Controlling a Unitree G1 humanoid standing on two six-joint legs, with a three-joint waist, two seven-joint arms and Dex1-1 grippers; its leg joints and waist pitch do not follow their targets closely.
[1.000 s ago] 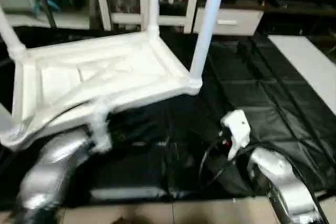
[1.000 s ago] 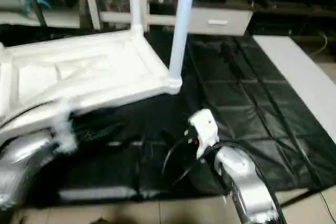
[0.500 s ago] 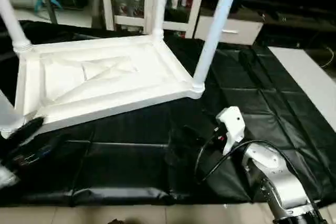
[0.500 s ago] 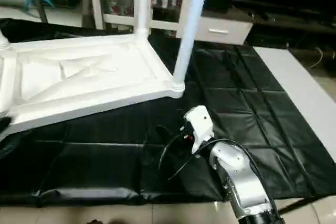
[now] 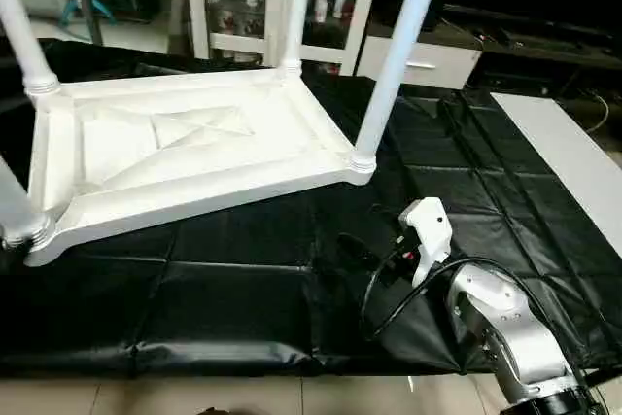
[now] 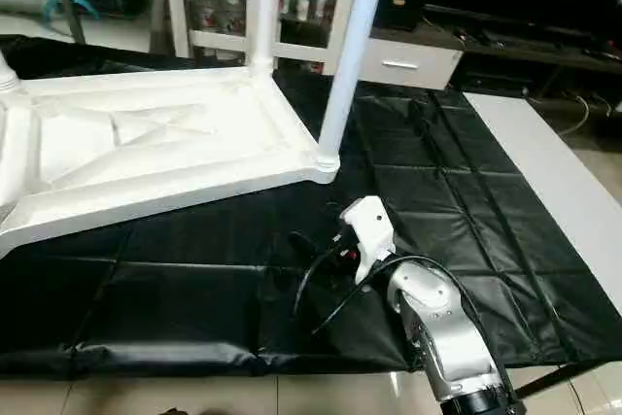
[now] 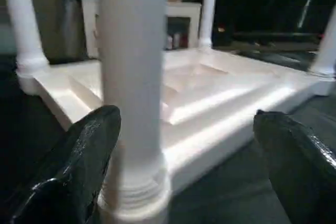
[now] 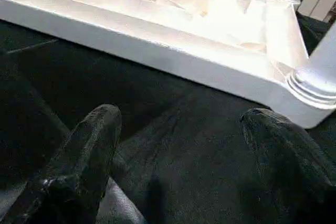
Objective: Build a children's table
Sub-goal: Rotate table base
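Table upside-down; right tool spread wide, low over mat.

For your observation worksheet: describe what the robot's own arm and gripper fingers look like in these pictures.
The right arm is a rounded silver forearm ending in a white wrist housing with a small red detail, and a black cable loops beside it. Each wrist view shows two thick, glossy black fingers with rounded tips.

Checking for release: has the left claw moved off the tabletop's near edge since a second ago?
Yes. It has left that edge of the tabletop, backing toward the near-left leg; the left claw stands open there.
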